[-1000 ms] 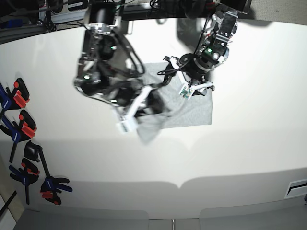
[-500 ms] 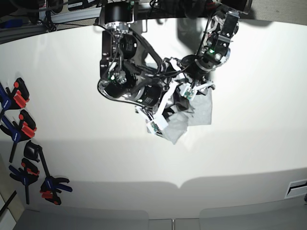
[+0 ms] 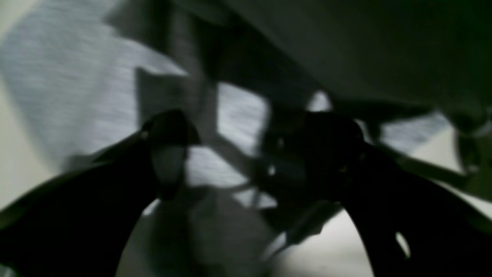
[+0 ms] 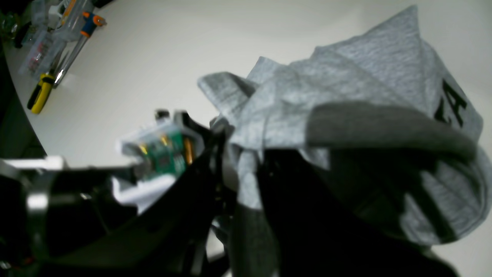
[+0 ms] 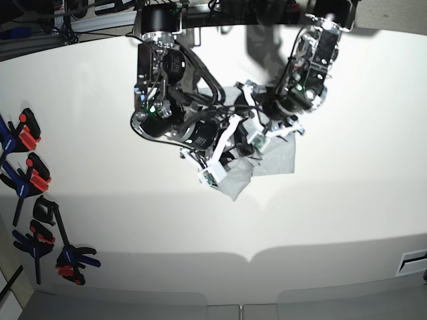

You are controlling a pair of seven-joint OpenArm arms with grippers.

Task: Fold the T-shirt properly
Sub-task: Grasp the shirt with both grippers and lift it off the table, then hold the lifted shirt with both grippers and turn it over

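Note:
The light grey T-shirt point(image 5: 279, 159) lies partly folded on the white table, and black lettering point(image 4: 453, 103) shows on one bunched fold. My right gripper point(image 5: 225, 168) is shut on a pinch of the shirt's cloth point(image 4: 246, 181) and holds a flap point(image 5: 237, 181) up off the table. My left gripper point(image 5: 262, 138) hovers just beside it over the shirt. In the left wrist view its dark fingers point(image 3: 169, 154) stand wide apart above the grey fabric point(image 3: 77, 96), with nothing between them.
Several blue, red and black clamps point(image 5: 30, 180) lie along the table's left edge. Yellow-handled tools point(image 4: 40, 92) sit at the table's edge in the right wrist view. The two arms crowd closely together over the shirt. The table's front edge point(image 5: 247, 257) runs below.
My right arm has swung to the right, carrying the lifted flap over the shirt towards the left gripper. The left arm has shifted slightly up and to the right.

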